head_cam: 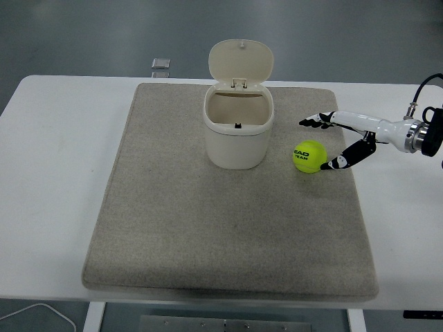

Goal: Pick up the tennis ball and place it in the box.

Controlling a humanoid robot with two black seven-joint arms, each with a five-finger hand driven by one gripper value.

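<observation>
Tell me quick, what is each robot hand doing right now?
Left hand: not in view.
Right hand: open, fingers spread around the tennis ball, holding nothing yet.

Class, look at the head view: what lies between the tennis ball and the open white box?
Only a bare strip of the grey mat separates the tennis ball from the box; the head view shows it.

Yellow-green tennis ball (309, 155), dark print facing camera, on mat at box's 3 o'clock. Cream box (237, 127) upright, lid open.
</observation>
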